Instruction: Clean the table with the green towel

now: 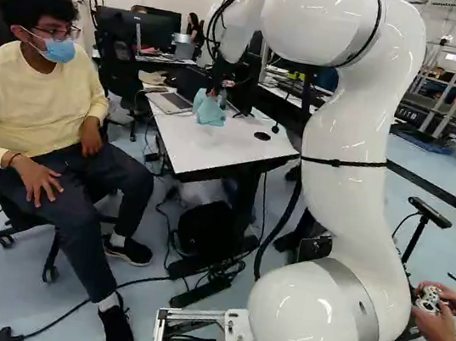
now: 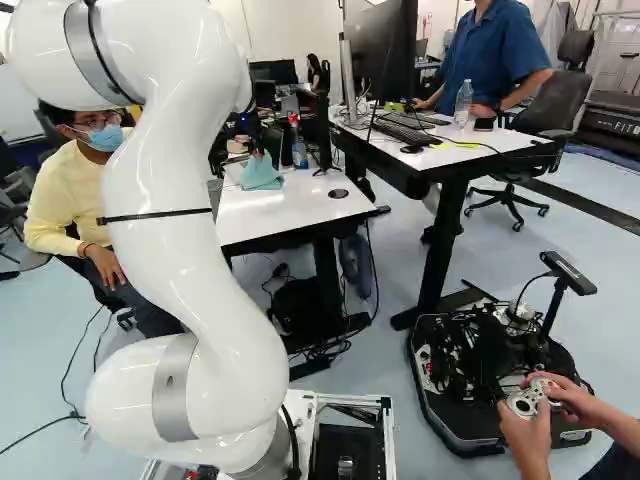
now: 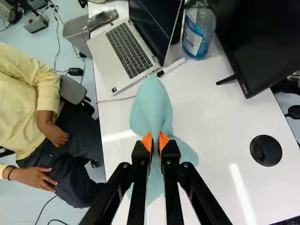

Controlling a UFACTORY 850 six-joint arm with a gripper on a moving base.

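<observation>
Over the white table, the gripper is small and dark at the left of the arm. The green towel hangs below it, and it shows too as the towel in the right base view. In the wrist view the gripper is shut on the towel, its orange pads pinching the cloth's middle. The towel spreads out ahead of the fingers and under them. Whether its lower folds touch the tabletop, I cannot tell.
An open laptop, a marker, a blue-labelled bottle and a monitor stand on the table ahead of the gripper. A round black disc lies in the tabletop. A seated person is close beside the table.
</observation>
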